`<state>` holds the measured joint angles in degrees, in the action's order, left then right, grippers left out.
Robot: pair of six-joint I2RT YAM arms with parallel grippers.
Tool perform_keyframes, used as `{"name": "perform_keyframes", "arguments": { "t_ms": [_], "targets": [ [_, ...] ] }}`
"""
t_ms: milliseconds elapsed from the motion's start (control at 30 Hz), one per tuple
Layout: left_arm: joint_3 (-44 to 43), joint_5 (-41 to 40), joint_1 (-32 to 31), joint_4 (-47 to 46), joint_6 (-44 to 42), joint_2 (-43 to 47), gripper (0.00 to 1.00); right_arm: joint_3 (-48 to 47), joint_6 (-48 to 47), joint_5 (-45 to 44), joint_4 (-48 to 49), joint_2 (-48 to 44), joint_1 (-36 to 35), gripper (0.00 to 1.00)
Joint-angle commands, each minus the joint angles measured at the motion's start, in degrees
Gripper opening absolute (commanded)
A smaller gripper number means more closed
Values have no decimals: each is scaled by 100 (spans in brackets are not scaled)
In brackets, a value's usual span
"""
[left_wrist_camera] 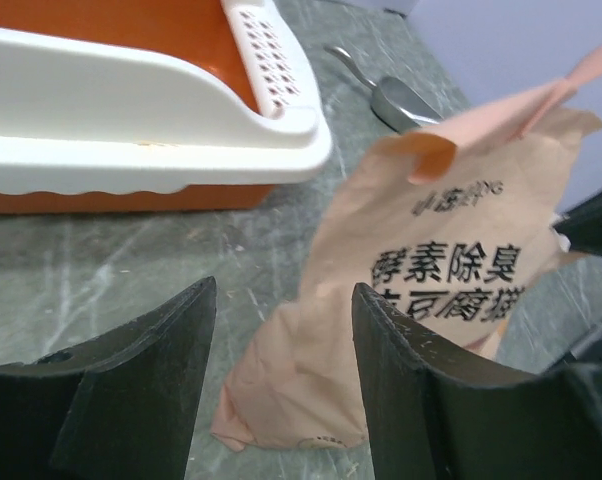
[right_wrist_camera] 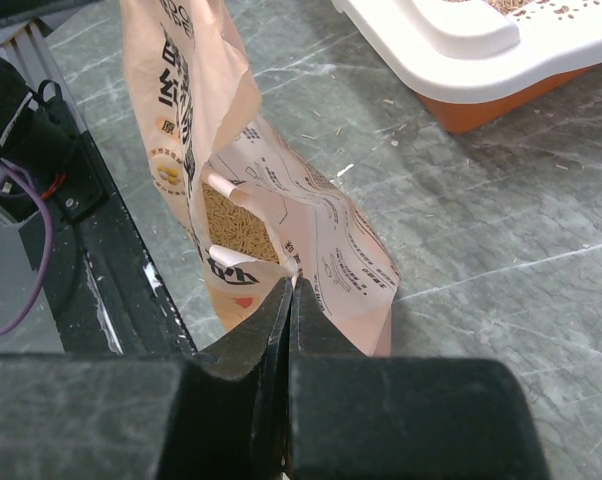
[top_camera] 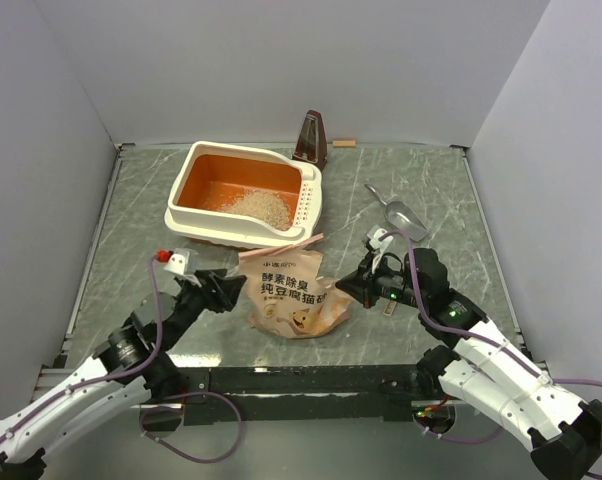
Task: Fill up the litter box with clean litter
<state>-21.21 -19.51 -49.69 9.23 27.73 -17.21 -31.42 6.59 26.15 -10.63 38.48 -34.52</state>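
The cream-white litter box (top_camera: 186, 205) with its orange inside stands at the back centre, and a loose heap of pale clean litter (top_camera: 261, 207) lies in it. A tan printed bag (top_camera: 296, 295) stands slumped in front of the box. My left gripper (top_camera: 231, 290) is open at the bag's left side; in its wrist view the bag's lower corner (left_wrist_camera: 301, 390) shows beyond the gap, touching neither finger. My right gripper (right_wrist_camera: 291, 288) is shut on the bag's right edge (right_wrist_camera: 311, 230). The bag's mouth gapes, with tan pellets (right_wrist_camera: 236, 225) inside.
A metal scoop (top_camera: 401, 212) lies to the right of the box. At the back wall stands a dark metronome (top_camera: 311, 140), with a small wooden block (top_camera: 343, 143) beside it. A black rail (top_camera: 301, 378) runs along the near edge.
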Motion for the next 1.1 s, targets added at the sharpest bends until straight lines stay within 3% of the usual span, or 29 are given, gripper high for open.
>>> {"name": "perform_keyframes", "arguments": {
  "t_ms": [0,300,400,500,567,733,1067],
  "targets": [
    [205,867,-32,-870,-48,-448,61,-13,106,48,457,-122,-28,0],
    [671,1467,-32,-2469,-267,-1135,60,-22,150,-31,273,-227,-37,0],
    [811,1581,-32,-2769,-364,-1004,51,13,254,-22,211,-244,-46,0],
    [987,1634,-32,-3041,-434,-697,32,118,369,4,167,-253,-37,0],
    [1092,1591,-32,-3059,-470,-521,18,232,413,-57,158,-306,-28,0],
    [1295,1573,-32,-2901,-470,147,4,295,396,12,193,-412,-19,0],
    [1269,1240,-32,-1848,-119,1544,1,250,334,891,527,28,-19,0]
  ]
}}
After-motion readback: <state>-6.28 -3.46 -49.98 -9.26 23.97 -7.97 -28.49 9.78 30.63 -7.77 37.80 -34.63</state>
